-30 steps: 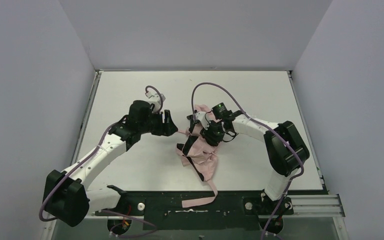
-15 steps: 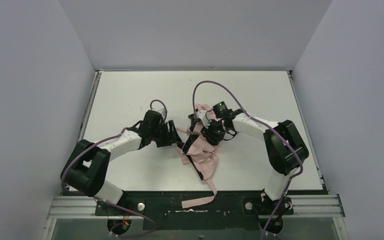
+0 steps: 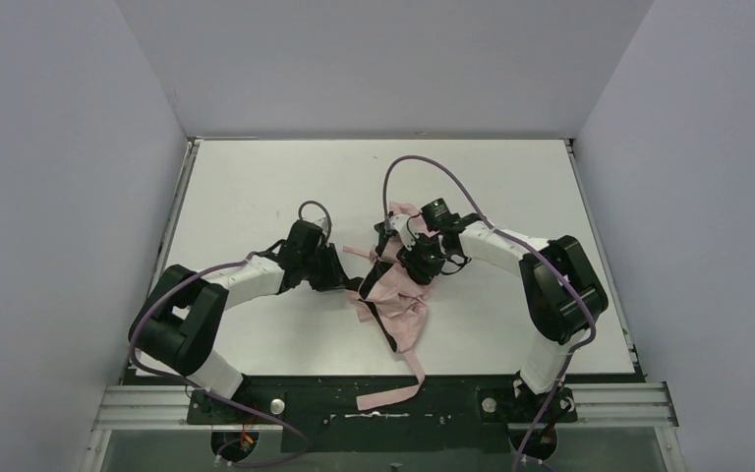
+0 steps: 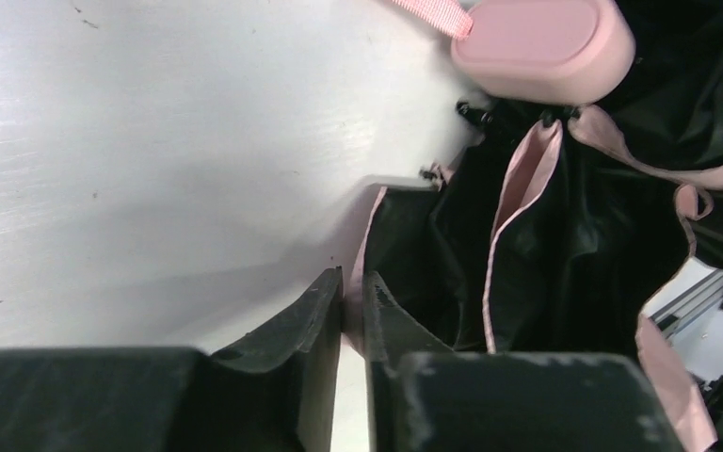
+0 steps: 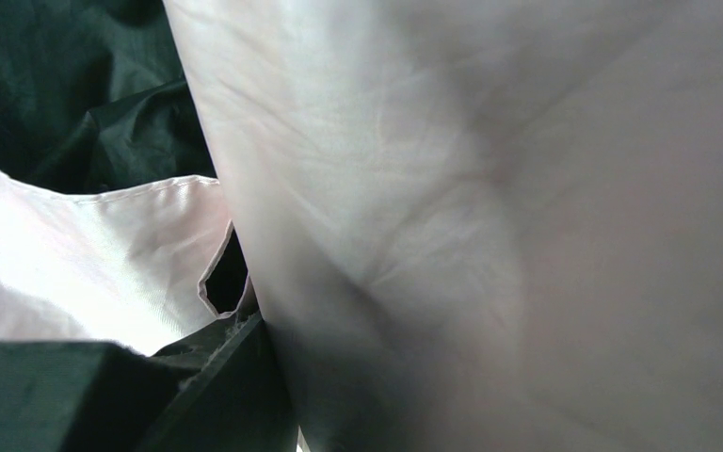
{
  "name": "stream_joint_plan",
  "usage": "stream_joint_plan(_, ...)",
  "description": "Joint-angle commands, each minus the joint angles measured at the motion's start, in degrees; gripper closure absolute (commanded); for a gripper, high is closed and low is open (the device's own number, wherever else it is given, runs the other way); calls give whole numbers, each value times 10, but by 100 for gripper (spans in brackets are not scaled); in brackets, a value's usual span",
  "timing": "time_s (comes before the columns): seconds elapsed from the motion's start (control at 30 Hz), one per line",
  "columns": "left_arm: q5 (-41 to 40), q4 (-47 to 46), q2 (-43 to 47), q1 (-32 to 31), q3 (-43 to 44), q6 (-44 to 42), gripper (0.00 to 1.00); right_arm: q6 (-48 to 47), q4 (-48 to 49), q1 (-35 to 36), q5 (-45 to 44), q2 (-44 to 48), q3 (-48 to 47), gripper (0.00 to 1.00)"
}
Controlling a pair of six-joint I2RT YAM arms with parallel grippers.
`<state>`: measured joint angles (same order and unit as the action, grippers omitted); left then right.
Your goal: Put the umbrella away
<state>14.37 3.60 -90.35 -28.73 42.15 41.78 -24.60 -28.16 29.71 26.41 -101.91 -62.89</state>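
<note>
The umbrella (image 3: 395,300) lies crumpled at the table's middle, pale pink outside and dark inside, with a long strap (image 3: 393,395) trailing over the front edge. My left gripper (image 3: 350,279) is low at its left side. In the left wrist view the left gripper (image 4: 352,294) is shut on the pink hem (image 4: 369,226) of the dark canopy, and the pink handle (image 4: 541,38) lies beyond. My right gripper (image 3: 416,258) sits on top of the bundle, shut on it. Pink fabric (image 5: 490,207) fills the right wrist view against one finger (image 5: 216,377); the other finger is hidden.
The white table (image 3: 256,187) is walled by grey panels on three sides. A black strip and metal rail (image 3: 609,398) run along the near edge. Purple cables (image 3: 423,167) arch over both wrists.
My left arm swung down and right to the umbrella's left edge, and its jaws closed on the fabric hem. The right gripper kept its hold, shifting only slightly.
</note>
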Motion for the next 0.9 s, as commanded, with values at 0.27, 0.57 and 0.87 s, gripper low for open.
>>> stream_joint_plan(0.27, -44, 36, 62, 15, -31, -31, 100, 40, -2, -40, -16, -13, -12, 84)
stream_joint_plan(0.57, -79, 73, 66, 39, -72, -12, 100, 51, -1, -47, -14, -15, -15, 84)
stream_joint_plan(0.87, -64, 82, 52, 96, -73, -17, 100, 1, 4, -44, -7, 1, 5, 84)
